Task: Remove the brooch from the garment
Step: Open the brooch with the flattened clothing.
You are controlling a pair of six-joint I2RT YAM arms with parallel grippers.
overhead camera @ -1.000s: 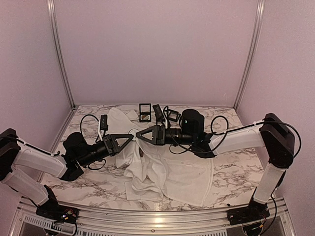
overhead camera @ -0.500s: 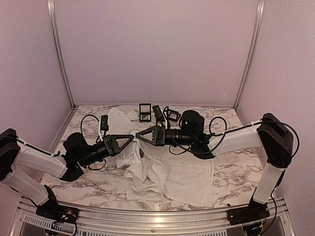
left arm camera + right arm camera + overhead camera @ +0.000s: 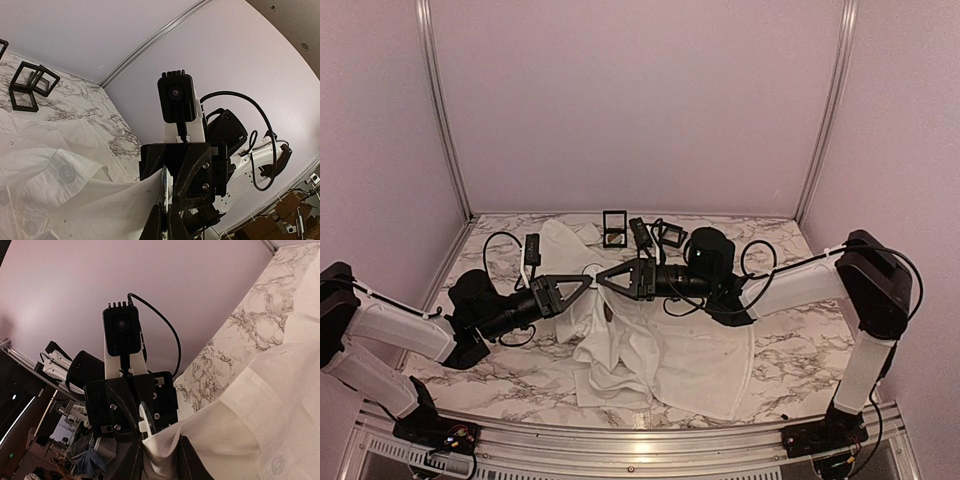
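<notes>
Garment [image 3: 660, 350] lies crumpled in the middle of the table [image 3: 790, 350], with one fold raised at its 11 o'clock corner, where we see both grippers tip to tip. Left gripper [image 3: 588, 280], reaching in from 9 o'clock, is clamped on that fold. Right gripper [image 3: 601, 277], from 3 o'clock, has cloth between its fingers [image 3: 187, 465], but we can't tell if it grips. A small white disc [image 3: 590, 268] sits at the pinch point.

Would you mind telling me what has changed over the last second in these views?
The right hand kept its fingers about as they were at a fold of the shirt, and its arm shifted only slightly. The left hand stayed shut on the cloth right beside it. The shirt and the black frames at the back lay as before.
</notes>
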